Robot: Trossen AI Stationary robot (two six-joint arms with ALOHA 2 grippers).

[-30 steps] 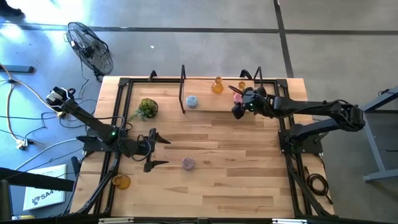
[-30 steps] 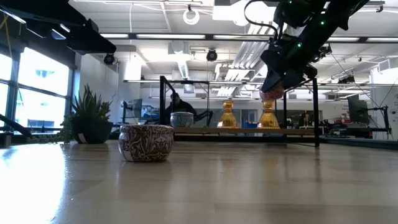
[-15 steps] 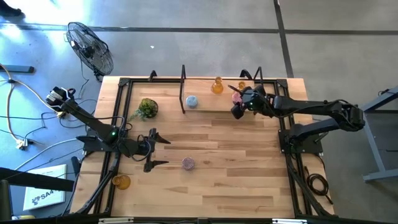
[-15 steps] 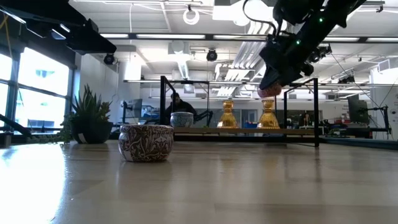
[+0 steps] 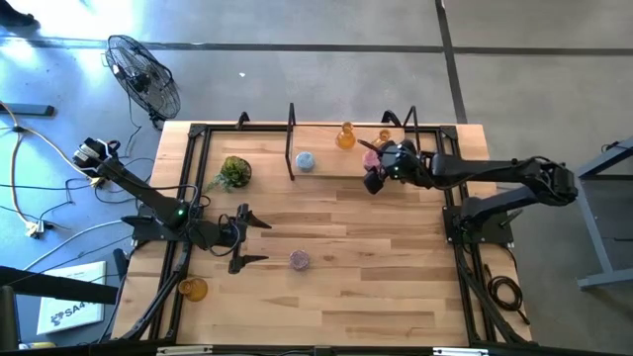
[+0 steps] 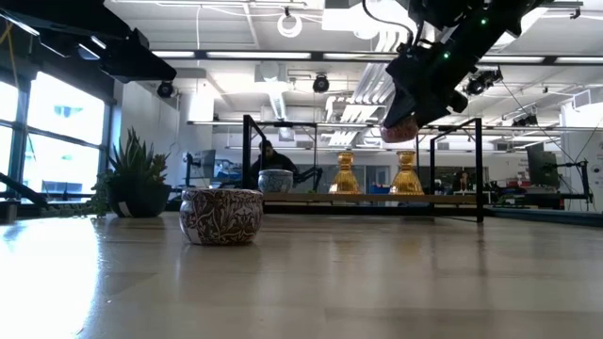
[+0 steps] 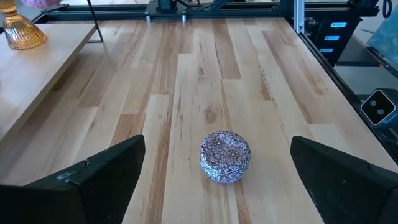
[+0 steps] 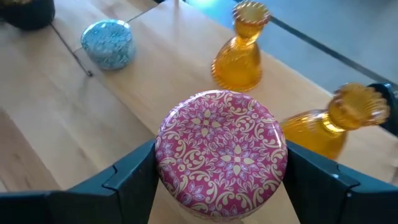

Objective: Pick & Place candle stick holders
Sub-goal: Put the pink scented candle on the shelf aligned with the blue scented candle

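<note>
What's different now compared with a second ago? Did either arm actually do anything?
The right gripper, still clamped on the round pink patterned glass holder, carried it slightly leftward and higher above the raised shelf. The open left gripper and the lilac round holder stayed put.

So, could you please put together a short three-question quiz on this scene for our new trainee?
1. True or false: the right gripper holds the pink patterned holder above the raised shelf.
2. Which round holder lies on the table in front of the open left gripper? A) pale blue holder B) lilac holder C) amber holder
3. Fill in: the green plant stands beside the shelf's ____ end, seen from above.

Key: 1 true. 2 B, the lilac holder; the pale blue holder sits on the shelf with two amber holders. 3 left.
</note>
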